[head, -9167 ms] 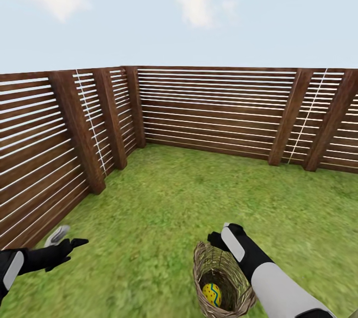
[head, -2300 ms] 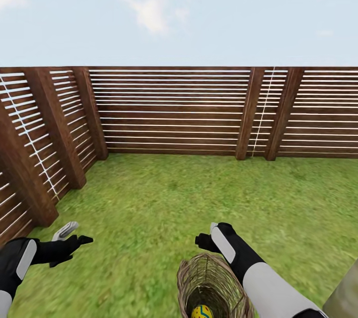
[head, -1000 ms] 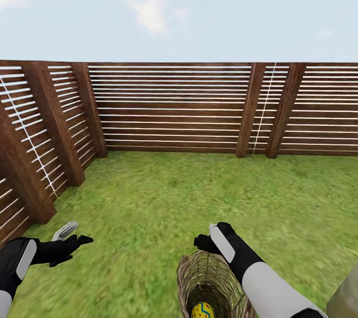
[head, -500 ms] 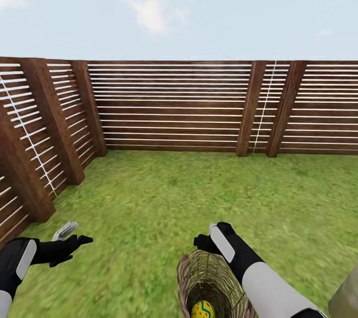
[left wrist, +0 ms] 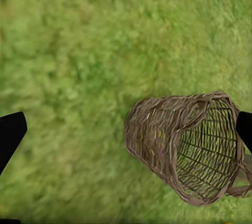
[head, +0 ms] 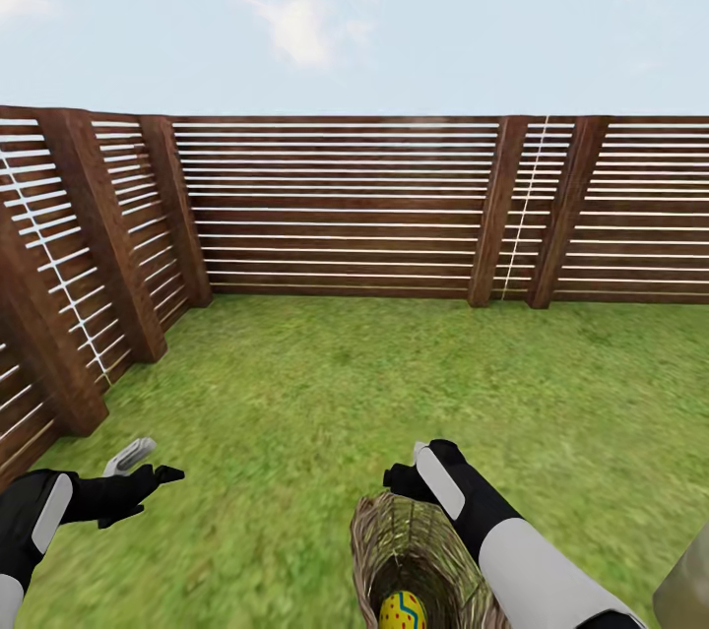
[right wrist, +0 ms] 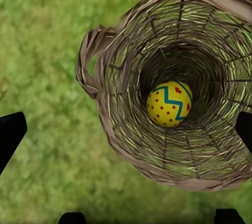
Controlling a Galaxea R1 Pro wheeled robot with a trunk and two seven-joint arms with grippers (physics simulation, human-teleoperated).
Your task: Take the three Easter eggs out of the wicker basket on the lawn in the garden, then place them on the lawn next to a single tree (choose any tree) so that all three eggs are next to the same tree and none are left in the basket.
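Currently your right gripper (head: 404, 476) hangs above the far rim of the wicker basket (head: 418, 550), holding it; its fingers (right wrist: 11, 132) sit wide apart at the edges of the right wrist view, with the basket mouth (right wrist: 178, 84) between them. One Easter egg (right wrist: 169, 103) lies at the bottom of the basket: yellow, red dots, blue-green zigzag. Head view shows the same egg (head: 403, 609) low in the basket. No more eggs are in there.

Your left gripper (head: 148, 467) is out to the left over the lawn (head: 325, 393), well apart from the basket, empty. Its finger tips (left wrist: 10, 132) sit far apart at the frame edges in the left wrist view, so it's spread wide. That view catches the basket (left wrist: 184, 148) from the side, tilted over the grass.

Slat fence (head: 345, 206) closes off the lawn ahead and on the left. A pale grey-beige trunk (head: 686, 590) shows at the head view's lower right corner, just beside your right arm.
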